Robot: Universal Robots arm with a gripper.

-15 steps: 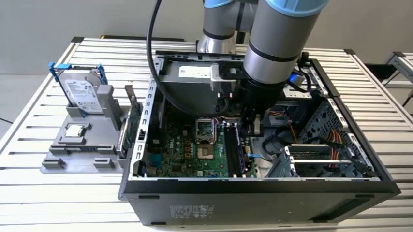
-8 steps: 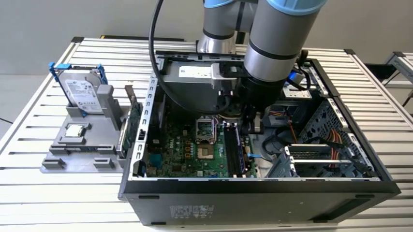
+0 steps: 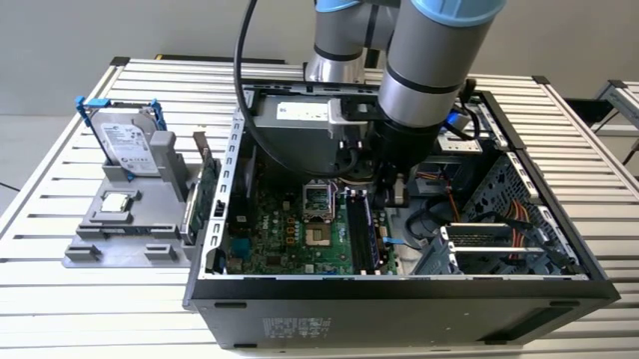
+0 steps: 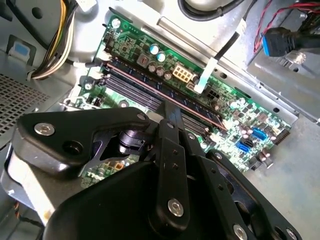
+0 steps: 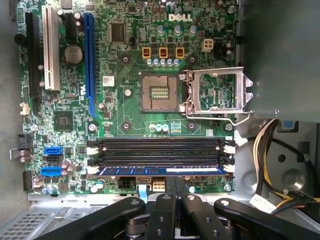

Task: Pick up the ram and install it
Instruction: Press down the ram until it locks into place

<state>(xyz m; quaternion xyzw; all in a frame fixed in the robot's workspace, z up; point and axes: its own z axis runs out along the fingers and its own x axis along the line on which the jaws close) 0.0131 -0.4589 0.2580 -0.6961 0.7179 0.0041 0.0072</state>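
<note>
In the first wrist view the ram (image 5: 160, 170), a slim blue strip with a white label, lies along the memory slot farthest from the processor socket (image 5: 159, 93). My gripper (image 5: 175, 181) is shut, its two black fingers pressed together with nothing between them. The tips sit right over the middle of the ram's top edge; contact cannot be told. The second wrist view has the gripper (image 4: 170, 107) ending at the same row of slots. Seen from the exterior view, the gripper (image 3: 391, 191) reaches down inside the open computer case, over the slots beside the socket.
Outside the case, on the exterior view's left, a grey stand (image 3: 125, 224) holds a silver hard drive (image 3: 130, 142) and an upright green board (image 3: 206, 198). Case walls, a drive cage (image 3: 499, 239) and cable bundles (image 5: 270, 150) crowd the arm. The socket's metal lid (image 5: 220, 92) stands open.
</note>
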